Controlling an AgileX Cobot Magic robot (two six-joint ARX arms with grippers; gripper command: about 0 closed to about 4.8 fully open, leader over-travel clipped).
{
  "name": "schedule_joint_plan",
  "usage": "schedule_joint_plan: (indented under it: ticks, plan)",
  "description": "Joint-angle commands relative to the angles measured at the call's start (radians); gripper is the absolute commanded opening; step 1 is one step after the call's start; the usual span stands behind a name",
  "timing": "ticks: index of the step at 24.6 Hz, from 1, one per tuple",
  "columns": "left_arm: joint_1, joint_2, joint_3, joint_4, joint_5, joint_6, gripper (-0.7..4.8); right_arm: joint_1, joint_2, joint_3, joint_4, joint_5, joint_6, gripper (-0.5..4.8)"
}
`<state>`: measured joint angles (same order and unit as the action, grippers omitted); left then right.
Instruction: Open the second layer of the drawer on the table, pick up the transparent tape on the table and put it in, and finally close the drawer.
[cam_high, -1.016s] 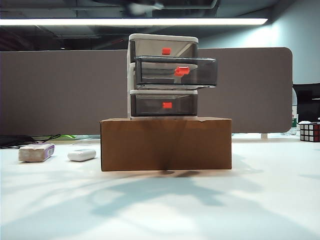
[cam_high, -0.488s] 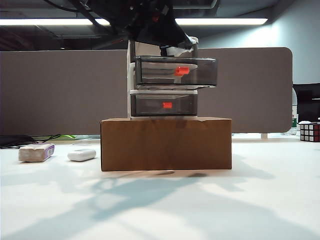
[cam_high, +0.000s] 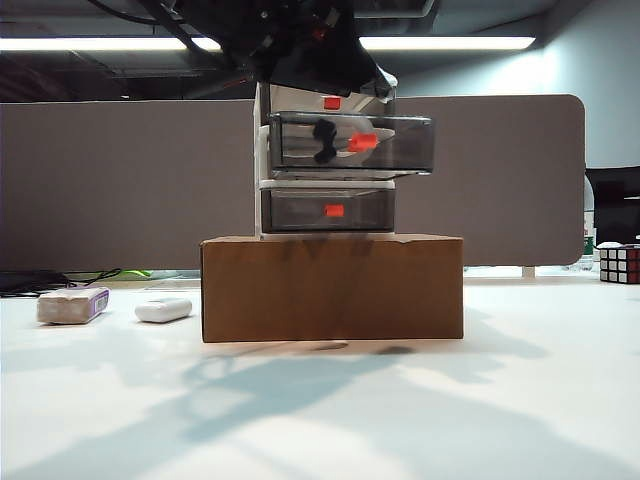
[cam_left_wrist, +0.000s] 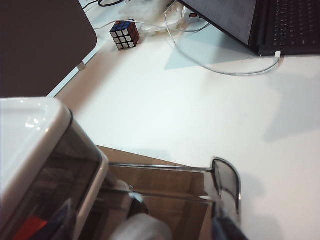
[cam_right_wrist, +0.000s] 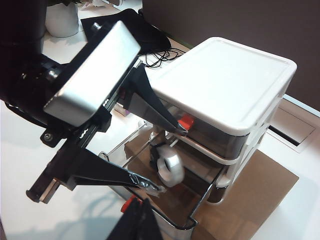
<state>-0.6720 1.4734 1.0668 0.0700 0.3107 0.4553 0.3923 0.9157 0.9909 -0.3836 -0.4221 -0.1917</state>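
We see the table (cam_high: 520, 400), a wide white top, stretching across the whole scene. On it, near the middle, sits a brown cardboard box (cam_high: 332, 288), and on top of that box stands the drawer (cam_high: 262, 160), the small white-framed cabinet with three smoky grey tiers and red-orange tabs.

The second layer of the drawer (cam_high: 400, 150) is pulled out toward the near side, well past the closed top and bottom tiers. Inside it we find the transparent tape (cam_right_wrist: 169, 170), a pale roll standing on edge with a dark piece beside it; through the smoky front wall it shows in the exterior view as a dark shape left of the tab.

The left gripper (cam_right_wrist: 167, 160) hangs over the open tray from above and from the left, its two black fingers (cam_right_wrist: 107, 172) spread wide, one beside the top tier's tab, the other over the tray's near part. The tape sits below them, out of their grip. The right gripper (cam_right_wrist: 137, 220) shows only as a dark tip near the tray's front edge; its fingers are shut and hold nothing.

Far left on the table lie a grey block with a purple end (cam_high: 72, 305) and a white oval object (cam_high: 163, 310). At the far right edge is a colour cube (cam_high: 620, 264).
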Motion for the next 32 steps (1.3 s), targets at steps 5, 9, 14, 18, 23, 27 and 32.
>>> schedule_joint_plan:
  ticks: [5,9,14,18,23,27,32]
  plan:
    - [-0.004,-0.057,0.004,-0.069,-0.019,-0.043,2.09,0.0,0.004,0.003,0.044,0.002,0.001,-0.05]
    - [-0.005,-0.202,0.003,-0.359,0.023,-0.166,0.73,0.0,0.05,0.006,0.144,0.018,0.01,-0.05]
    - [-0.016,-0.243,-0.007,-0.535,0.18,-0.228,-0.06,0.003,0.199,0.026,0.366,-0.022,0.114,-0.05]
    - [-0.026,-0.206,-0.018,-0.482,0.136,-0.228,-0.06,0.003,0.408,0.17,0.408,-0.048,0.137,-0.05]
    - [-0.025,-0.157,-0.018,-0.472,0.117,-0.228,-0.06,0.003,0.595,0.338,0.393,-0.051,0.137,-0.05]
    - [-0.025,-0.13,-0.018,-0.468,0.091,-0.227,-0.06,0.004,0.7,0.425,0.378,-0.052,0.137,-0.05]
    - [-0.024,-0.105,-0.018,-0.443,0.019,-0.227,-0.06,0.004,0.74,0.439,0.357,-0.051,0.137,-0.05]
